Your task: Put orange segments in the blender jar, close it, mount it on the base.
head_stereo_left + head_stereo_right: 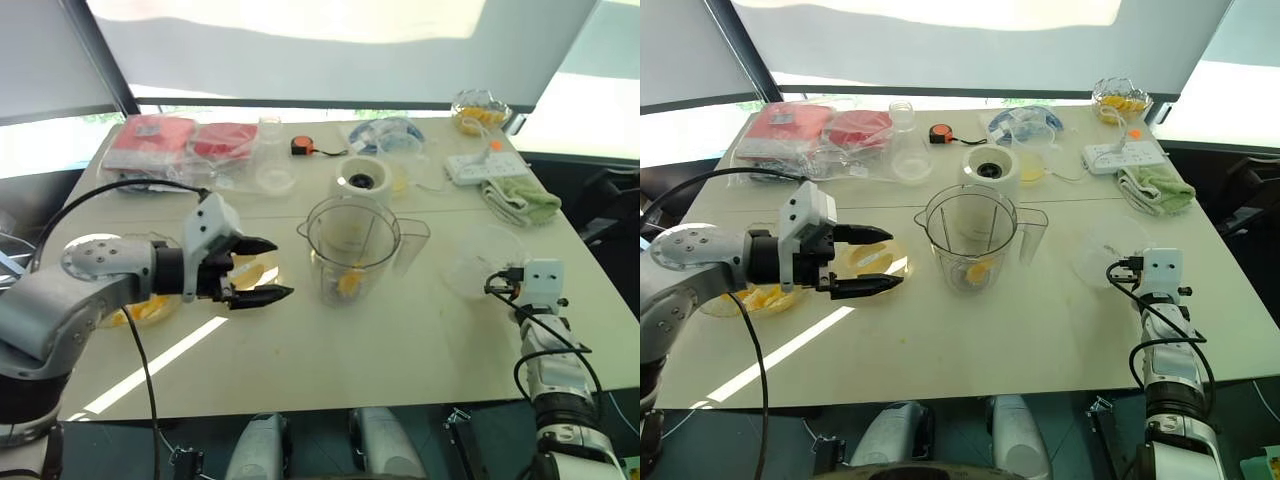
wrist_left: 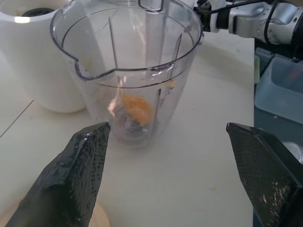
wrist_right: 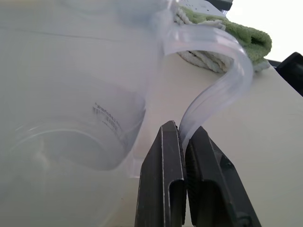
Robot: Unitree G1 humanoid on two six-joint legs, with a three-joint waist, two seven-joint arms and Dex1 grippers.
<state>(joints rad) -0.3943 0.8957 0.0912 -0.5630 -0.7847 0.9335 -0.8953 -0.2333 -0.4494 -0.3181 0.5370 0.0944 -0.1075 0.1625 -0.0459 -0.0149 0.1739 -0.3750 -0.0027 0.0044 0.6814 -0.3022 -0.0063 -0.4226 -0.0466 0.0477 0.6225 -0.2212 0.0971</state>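
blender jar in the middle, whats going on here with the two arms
The blender jar stands open on the table in front of the base, not mounted, with one orange segment at its bottom. The left hand hovers open beside it, empty. The right hand is shut on the handle of a clear cup.

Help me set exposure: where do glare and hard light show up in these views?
Left eye view: the bright band behind the table is blown white, and a sun streak crosses its near left. Left wrist view: a hot spot tops the base, with glints on the blender jar. Right wrist view: white sky behind the green towel backlights the clear container.
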